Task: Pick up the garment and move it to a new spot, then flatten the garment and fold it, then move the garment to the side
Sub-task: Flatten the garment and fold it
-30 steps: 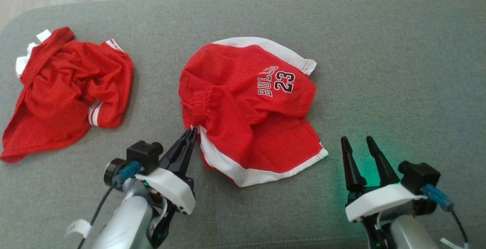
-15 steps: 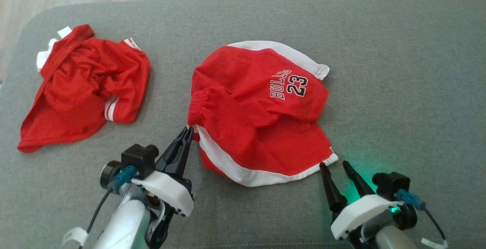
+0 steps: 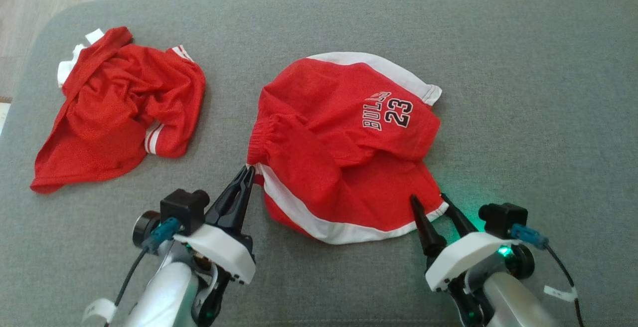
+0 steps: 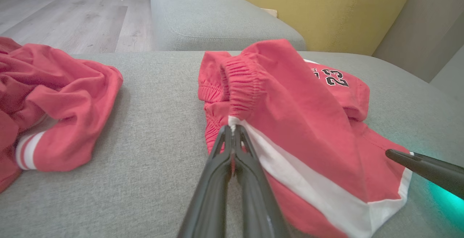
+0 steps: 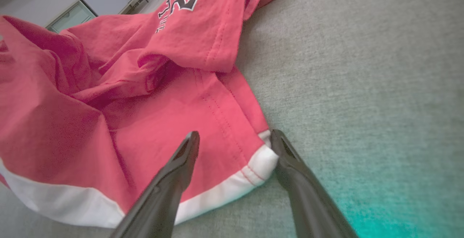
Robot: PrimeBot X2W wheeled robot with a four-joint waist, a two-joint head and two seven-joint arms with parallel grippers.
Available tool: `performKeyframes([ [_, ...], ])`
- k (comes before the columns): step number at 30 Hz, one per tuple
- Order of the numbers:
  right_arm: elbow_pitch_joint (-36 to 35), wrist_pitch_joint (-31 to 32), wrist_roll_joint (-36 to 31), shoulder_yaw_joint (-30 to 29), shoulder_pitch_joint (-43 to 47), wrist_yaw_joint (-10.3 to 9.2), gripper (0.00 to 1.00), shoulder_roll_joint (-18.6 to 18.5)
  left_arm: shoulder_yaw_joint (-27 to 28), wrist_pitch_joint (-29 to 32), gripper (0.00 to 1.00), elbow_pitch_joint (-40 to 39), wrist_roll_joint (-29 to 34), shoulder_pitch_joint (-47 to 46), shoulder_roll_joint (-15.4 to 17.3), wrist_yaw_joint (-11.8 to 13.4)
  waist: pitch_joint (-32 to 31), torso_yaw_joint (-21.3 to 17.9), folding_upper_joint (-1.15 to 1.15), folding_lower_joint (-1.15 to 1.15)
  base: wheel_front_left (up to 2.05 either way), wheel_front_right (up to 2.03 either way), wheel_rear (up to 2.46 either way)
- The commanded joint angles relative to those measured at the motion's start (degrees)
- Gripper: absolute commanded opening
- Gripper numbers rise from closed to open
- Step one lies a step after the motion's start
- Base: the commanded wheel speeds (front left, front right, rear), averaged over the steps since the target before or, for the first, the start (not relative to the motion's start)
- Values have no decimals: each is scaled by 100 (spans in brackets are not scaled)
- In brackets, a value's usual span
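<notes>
My left end effector [image 3: 247,171] pinches the shorts [image 3: 344,147] at the waistband, while my right end effector [image 3: 428,198] stands open astride their hem corner.

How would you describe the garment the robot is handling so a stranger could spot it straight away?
On the grey sofa seat lie two red garments. Take the shorts in the middle, pinched by the left tool, with the open right tool at a hem corner. Unlike the crumpled garment on the left, they carry a black 23 print and a broad white band.
</notes>
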Motion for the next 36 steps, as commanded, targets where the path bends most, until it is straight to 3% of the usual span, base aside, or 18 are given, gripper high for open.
performKeyframes([
  [1, 39, -4, 79, 220, -117, -5, 72, -4, 192, -36, 0, -152, 59, -175, 63, -34, 3, 2, 0, 0, 0, 0, 0],
  [2, 83, -22, 94, 260, -151, -5, 0, -4, 194, -36, 0, -148, 58, -179, 65, -34, 1, 2, 0, 0, 0, 0, 0],
  [11, -14, -502, 208, 83, -387, -5, 0, -4, 334, -36, 0, -174, 117, -174, 173, -34, -133, -109, 0, 0, 0, 0, 0],
  [19, -1033, -569, 48, -394, -660, -5, 0, -219, 281, -36, 0, -443, 123, -434, 402, -34, -325, -331, 0, 0, 0, 0, 0],
  [27, -2266, 34, -315, -900, -1134, -5, 0, -597, 20, 42, 0, -756, -185, -1417, 718, -34, -620, -446, 0, 0, 0, 0, 0],
  [36, -3750, 934, -896, -1422, -1218, -5, 0, -518, 56, 392, 0, -1473, -478, -2162, 909, -2, -956, -555, 0, 0, 0, 0, 0],
])
